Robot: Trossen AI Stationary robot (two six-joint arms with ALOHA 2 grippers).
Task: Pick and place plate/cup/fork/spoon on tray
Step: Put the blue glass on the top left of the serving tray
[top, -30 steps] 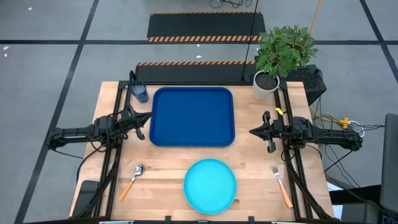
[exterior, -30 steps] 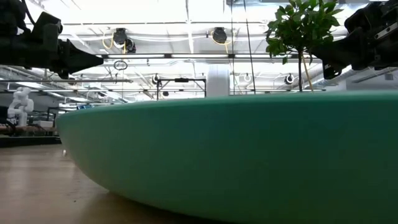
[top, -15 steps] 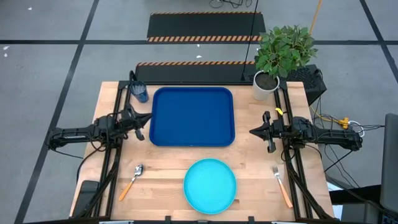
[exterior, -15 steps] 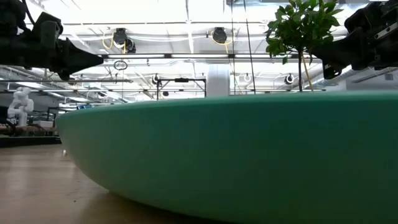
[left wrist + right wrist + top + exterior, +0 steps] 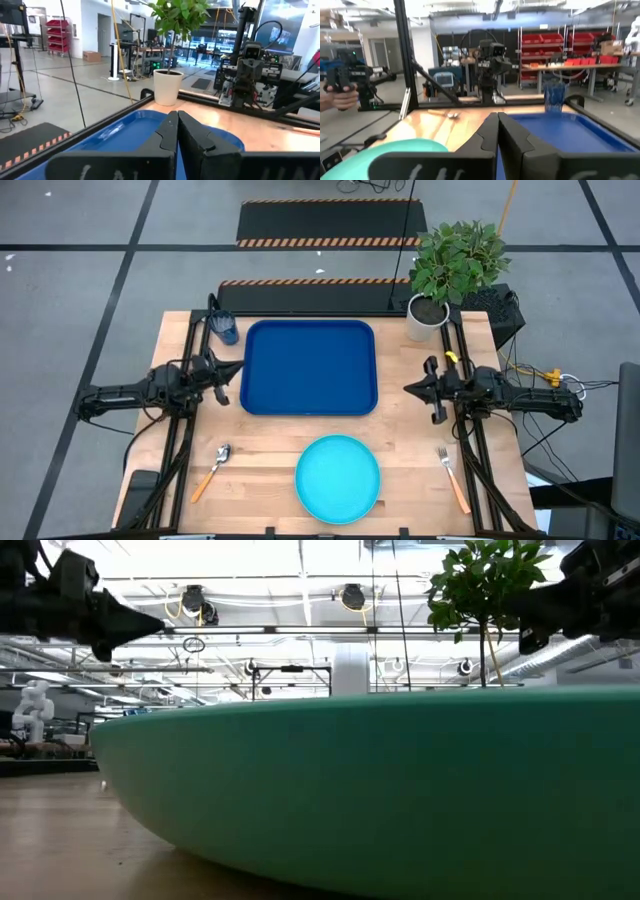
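Nothing has yet been placed on the tray [image 5: 308, 367], which lies bare at the middle of the bench [image 5: 270, 450], toward twelve o'clock in the high view.

At the far left, the left gripper [image 5: 236, 367] is held level above the bench just off the tray's nine o'clock edge, pointing toward three o'clock. Its fingers are seen pressed together in the left wrist view, and nothing is held. From it, the cup [image 5: 226, 329] stands close by toward twelve o'clock, at the tray's ten o'clock corner. The spoon [image 5: 211, 471] lies toward six o'clock of this gripper, its long axis slanted from a bowl at about one o'clock to a handle end at seven o'clock.

The plate [image 5: 338, 478] rests at six o'clock of the tray, near the bench's front edge and roughly midway between the two arms, so neither is clearly favoured for it.

On the right, the right gripper [image 5: 408, 391] is held level off the tray's three o'clock edge, pointing toward nine o'clock, shut and empty. The fork [image 5: 452, 478] lies toward five o'clock of it, tines at about eleven o'clock and handle end at five o'clock.

It is judged that cup and spoon fall to the left arm and the fork to the right. For either utensil, the wrist would need to be turned so the fingers close across the slanted handle.
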